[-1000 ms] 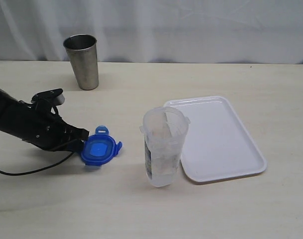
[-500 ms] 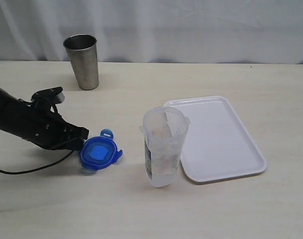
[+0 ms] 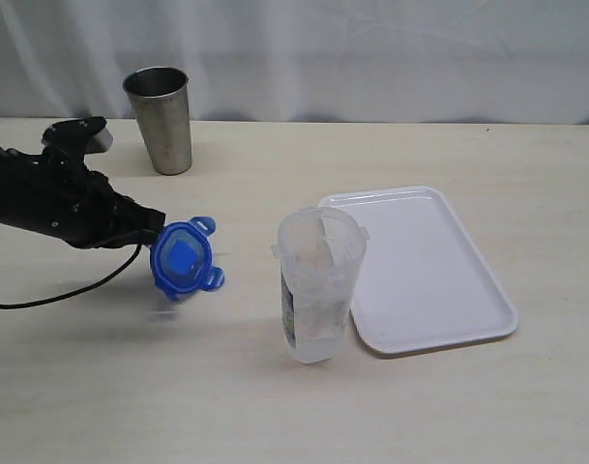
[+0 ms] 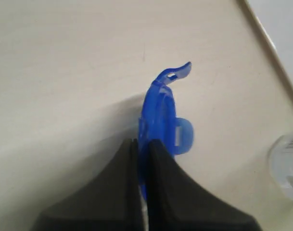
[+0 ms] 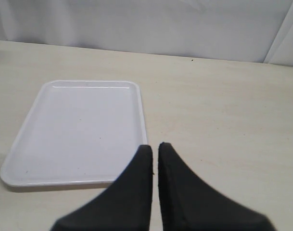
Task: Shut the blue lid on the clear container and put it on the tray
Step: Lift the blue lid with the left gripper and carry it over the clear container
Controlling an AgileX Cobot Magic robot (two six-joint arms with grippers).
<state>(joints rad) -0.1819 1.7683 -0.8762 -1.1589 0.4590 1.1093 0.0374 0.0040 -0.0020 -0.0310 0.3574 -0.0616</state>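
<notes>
The black left gripper [image 3: 157, 240], clamped on the small bright-blue plastic lid [image 3: 183, 257], has lifted it off the table [image 3: 420, 416] near its left edge; capping the tall clear container [image 3: 318, 285] likely follows. The right gripper [image 5: 155, 147] is closed and empty.

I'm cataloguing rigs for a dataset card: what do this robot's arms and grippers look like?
The left arm is black and bulky, with a grey-tipped bracket on top and a thin black cable trailing. Both left gripper and right gripper have black fingers tapering to narrow tips.
</notes>
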